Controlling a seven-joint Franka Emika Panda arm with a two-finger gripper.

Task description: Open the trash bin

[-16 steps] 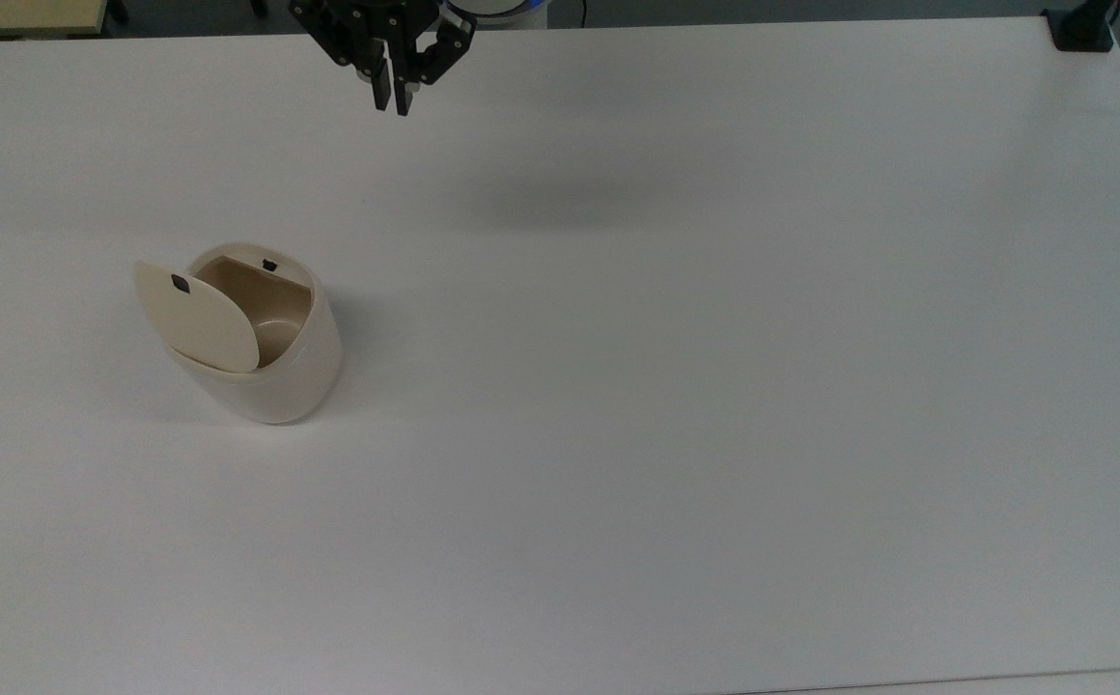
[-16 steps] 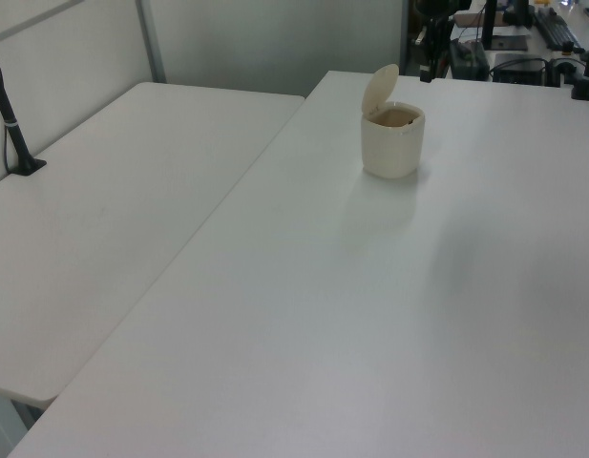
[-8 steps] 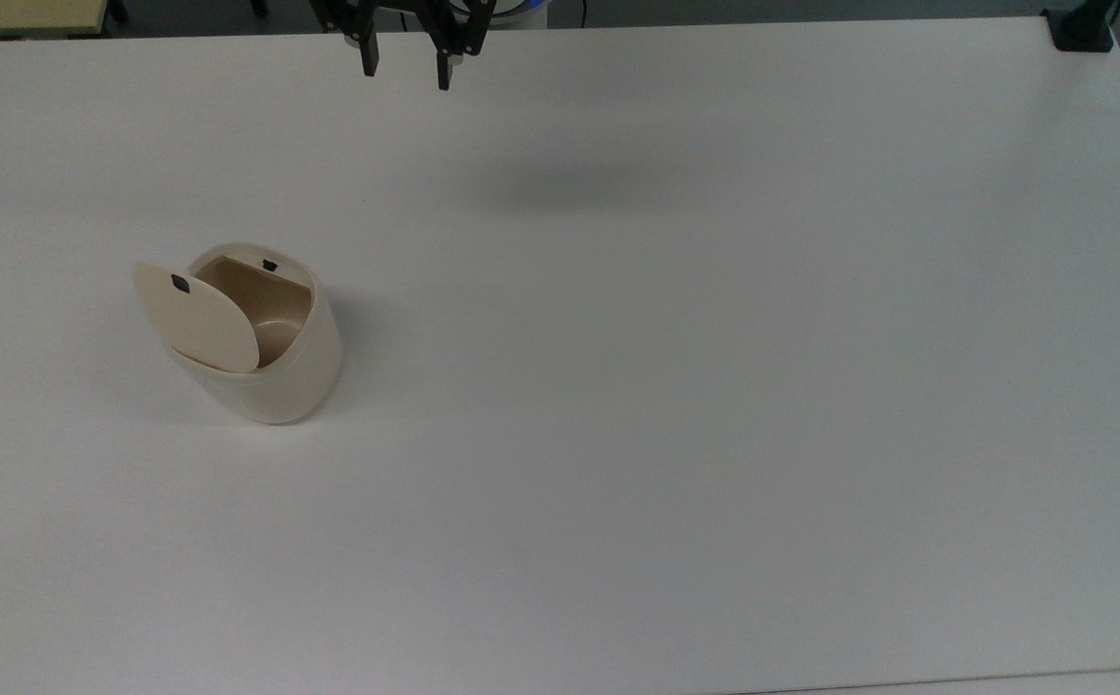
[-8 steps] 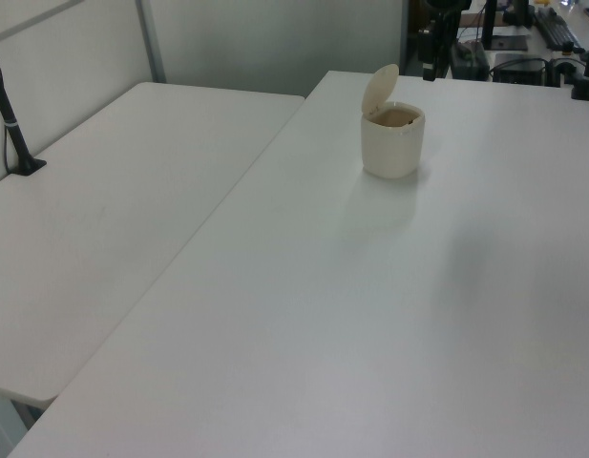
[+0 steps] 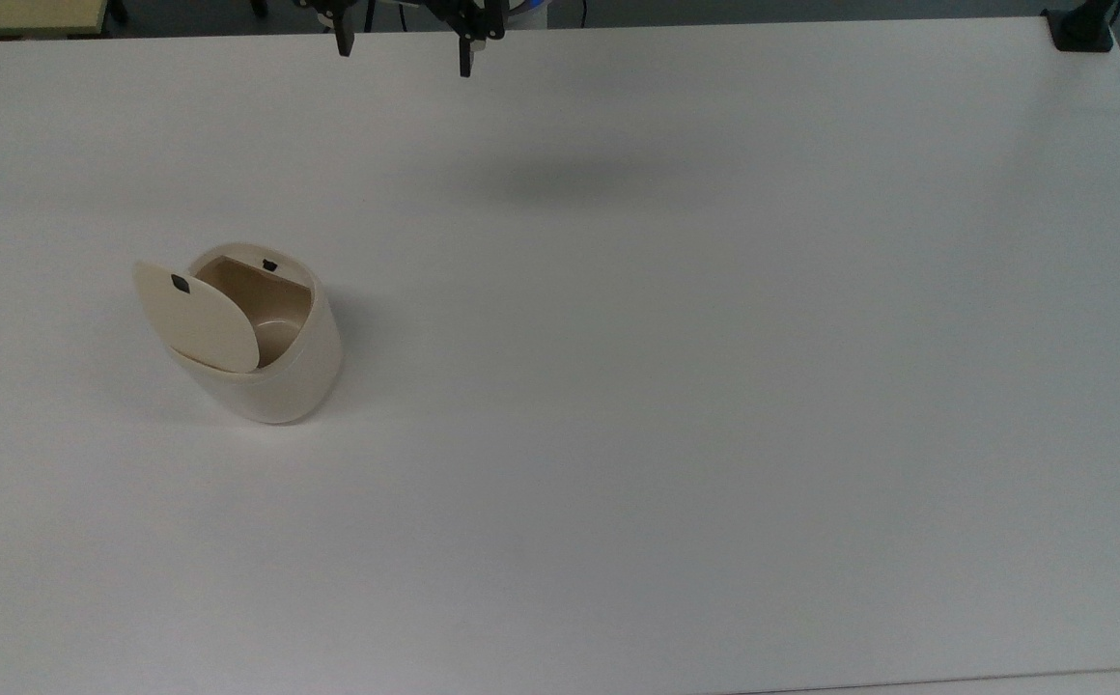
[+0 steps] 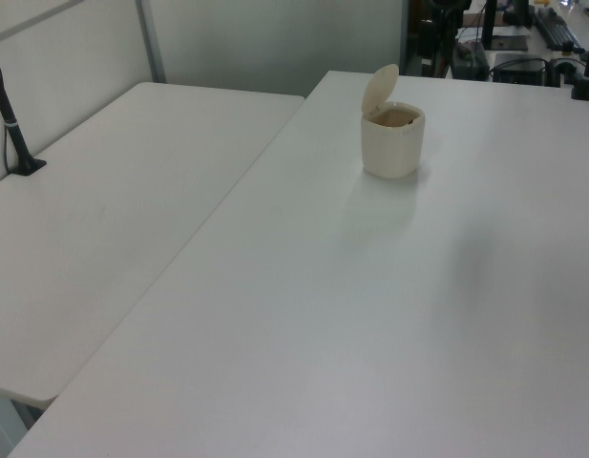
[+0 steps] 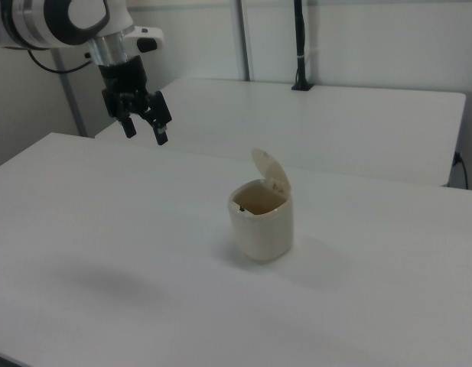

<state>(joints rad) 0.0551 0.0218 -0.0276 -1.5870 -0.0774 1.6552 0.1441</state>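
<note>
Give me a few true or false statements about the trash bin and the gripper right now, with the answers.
1. The trash bin's lid stands raised. True.
2. The gripper is clamped on the lid. False: it hangs in the air, apart from the bin, near the right view's upper left.
3. The gripper's fingers are spread apart. True.
4. The bin lies tipped on its side. False: it stands upright on the white table.
5. The bin's inside can be seen in the top view. True.

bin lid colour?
Beige, with a small black button; the lid of the trash bin shows best in the top view.
</note>
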